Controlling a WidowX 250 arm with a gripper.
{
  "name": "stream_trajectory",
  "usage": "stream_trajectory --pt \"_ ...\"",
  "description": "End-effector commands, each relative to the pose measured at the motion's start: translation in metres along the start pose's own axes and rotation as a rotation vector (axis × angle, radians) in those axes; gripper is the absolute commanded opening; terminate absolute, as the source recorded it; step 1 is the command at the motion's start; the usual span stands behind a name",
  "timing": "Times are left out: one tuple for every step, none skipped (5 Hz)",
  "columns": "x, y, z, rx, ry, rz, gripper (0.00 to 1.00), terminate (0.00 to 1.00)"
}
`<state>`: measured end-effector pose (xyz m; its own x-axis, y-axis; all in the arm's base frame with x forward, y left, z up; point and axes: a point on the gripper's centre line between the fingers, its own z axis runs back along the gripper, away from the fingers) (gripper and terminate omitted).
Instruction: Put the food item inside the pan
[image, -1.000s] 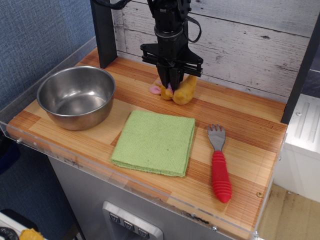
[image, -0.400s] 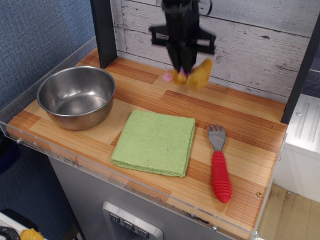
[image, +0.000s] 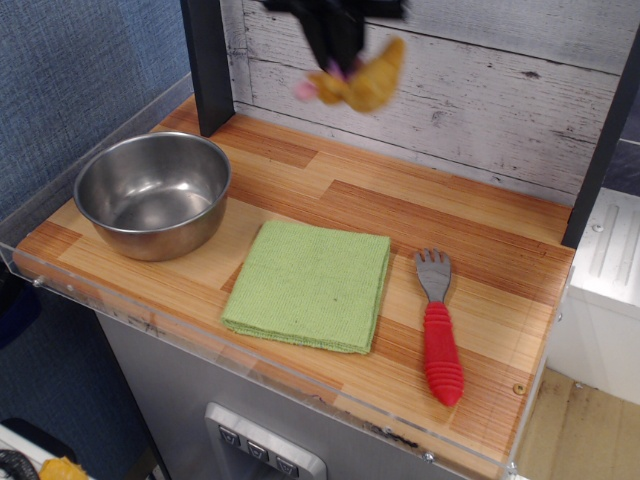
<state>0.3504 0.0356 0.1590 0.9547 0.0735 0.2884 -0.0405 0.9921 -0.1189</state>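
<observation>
while hanging at 12 o'clock, mostly cropped by top edge, gripper (image: 337, 62) is pointing down, fingers clamping food item (image: 362, 83) in air, clear of table (image: 480, 250); pan (image: 153, 194) is sitting at 9 o'clock.

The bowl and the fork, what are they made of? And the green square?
The bowl looks like shiny steel: it is silvery and mirrors light on its inside. The fork has a dull grey head, metal or plastic, hard to tell, and a red ribbed handle that looks like rubbery plastic. The green square is a folded cloth with a nubbly woven surface.
</observation>
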Motion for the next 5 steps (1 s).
stream_trajectory --pt "-0.036 0.041 0.057 0.038 -0.052 0.053 0.00 0.00" --pt "-0.051 0.058 0.059 0.083 -0.036 0.099 0.00 0.00" --pt "-0.067 0.069 0.059 0.119 -0.021 0.145 0.00 0.00" --pt "-0.086 0.084 0.051 0.151 -0.034 0.217 0.00 0.00" --pt "-0.099 0.098 0.039 0.175 -0.025 0.253 0.00 0.00"
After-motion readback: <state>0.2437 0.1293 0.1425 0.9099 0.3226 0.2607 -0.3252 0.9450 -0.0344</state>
